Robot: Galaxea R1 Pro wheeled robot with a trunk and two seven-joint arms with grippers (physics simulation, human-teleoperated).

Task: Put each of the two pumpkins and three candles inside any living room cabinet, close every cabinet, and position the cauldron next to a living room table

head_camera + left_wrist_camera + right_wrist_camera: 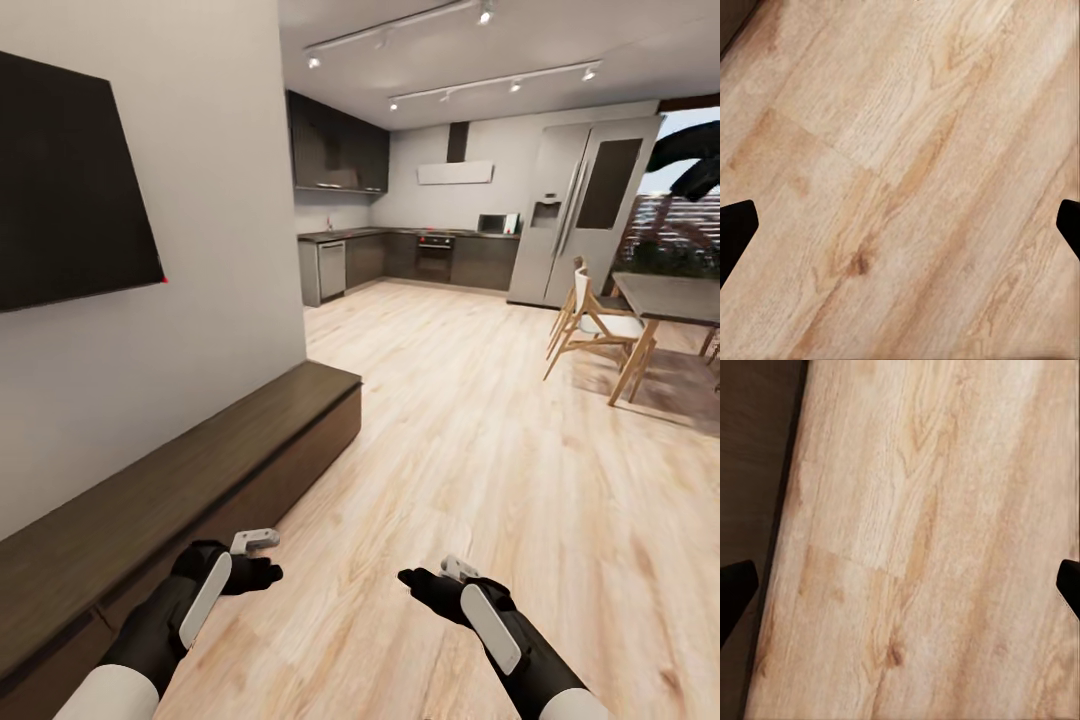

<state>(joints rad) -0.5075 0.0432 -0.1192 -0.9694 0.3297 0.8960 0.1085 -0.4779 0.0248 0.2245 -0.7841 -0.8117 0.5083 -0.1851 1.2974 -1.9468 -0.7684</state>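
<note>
Your left gripper (262, 572) and right gripper (420, 582) hung spread and empty over bare plank floor (470, 440), with wide open room ahead. The cabinet (200, 470), long, low, dark brown, its fronts shut flush, ran along the wall on your left beneath the television (70, 180). Farther right stood the dining table (672, 298) and chairs (590, 325); the kitchen lay beyond.

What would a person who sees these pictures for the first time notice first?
The long, low, dark brown wood cabinet runs along the white wall at the left, under a large black screen. Both black grippers, left and right, hang empty with fingers apart over the pale wood plank floor. A grey dining table with wooden chairs stands far right.
</note>
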